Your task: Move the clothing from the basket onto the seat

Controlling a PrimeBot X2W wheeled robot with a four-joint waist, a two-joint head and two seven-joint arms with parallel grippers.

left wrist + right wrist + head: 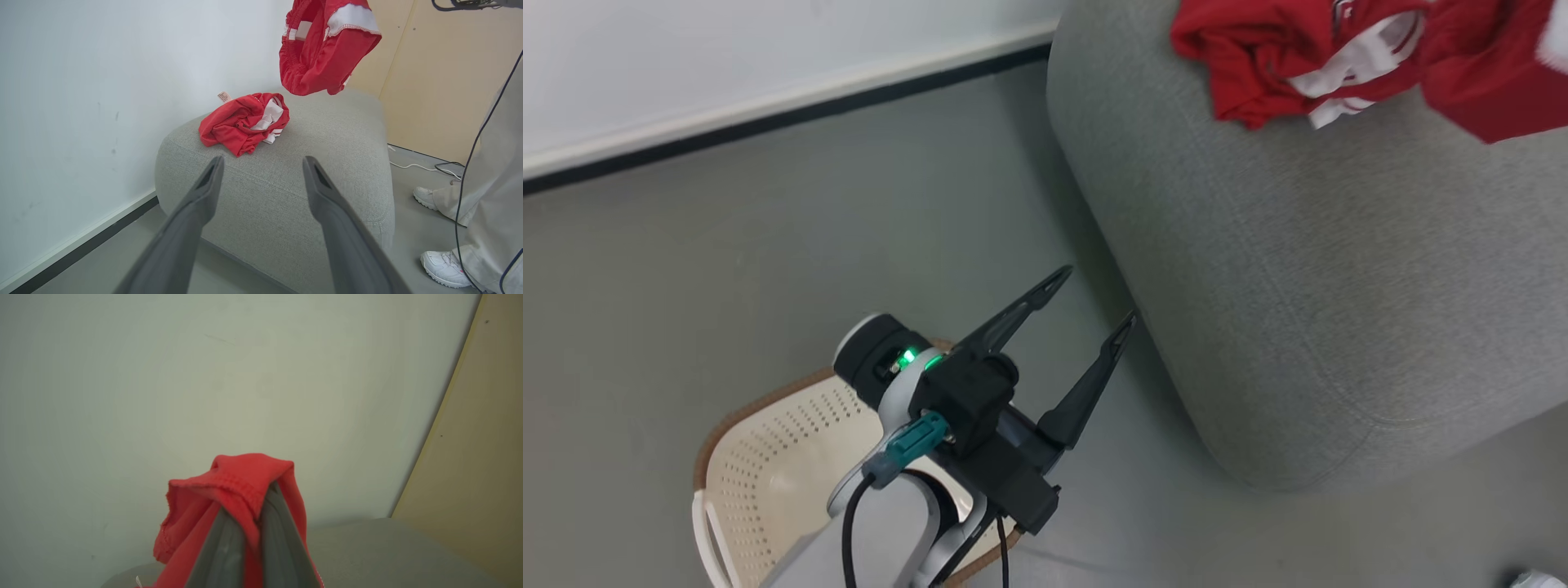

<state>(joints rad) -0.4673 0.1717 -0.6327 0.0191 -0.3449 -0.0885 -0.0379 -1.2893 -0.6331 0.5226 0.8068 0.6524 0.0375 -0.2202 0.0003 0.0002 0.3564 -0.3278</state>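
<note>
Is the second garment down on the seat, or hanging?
Hanging. The right gripper is shut on the garment, which dangles above the seat; the other garment lies crumpled on it.

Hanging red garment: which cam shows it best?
Left wrist view: the hanging red garment dangles above the seat, mostly in frame, top cut off. Head view catches a blurred red part at its right edge. Right wrist view gives a close-up of the fold pinched in the shut right gripper.
</note>
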